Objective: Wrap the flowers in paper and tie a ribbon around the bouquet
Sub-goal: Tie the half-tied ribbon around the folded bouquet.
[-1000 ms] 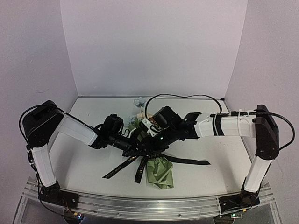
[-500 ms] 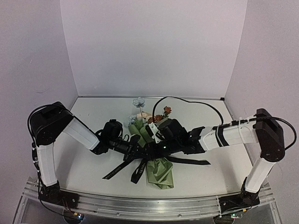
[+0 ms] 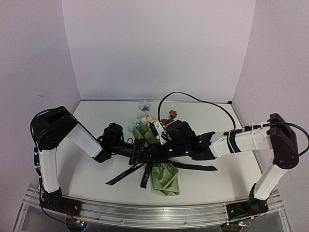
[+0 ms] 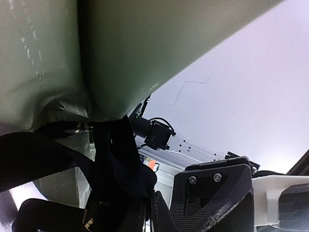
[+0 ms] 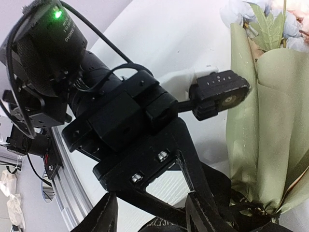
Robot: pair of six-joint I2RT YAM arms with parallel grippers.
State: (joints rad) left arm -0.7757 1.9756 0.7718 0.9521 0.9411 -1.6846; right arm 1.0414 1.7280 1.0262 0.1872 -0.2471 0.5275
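**Bouquet at mid-table.** The bouquet (image 3: 161, 171) lies on the table (image 3: 227, 183) with the flowers (image 3: 144, 105) toward the back wall (image 3: 159, 48). Its crumpled paper (image 3: 166, 184) sits near the front edge, and we see bare surface on both flanks. The ribbon (image 3: 195, 167) crosses the neck; one tail runs right and two fan front-left, all ending short of the edges. The left end effector (image 3: 141, 153) is closed, pinching ribbon at the neck. The right end effector (image 3: 154, 154) meets it there, and we cannot tell its grip. Compared with a second ago, the right arm (image 3: 241, 141) sits lower and nearer, uncovering the blooms; the bouquet and tails lie unchanged.
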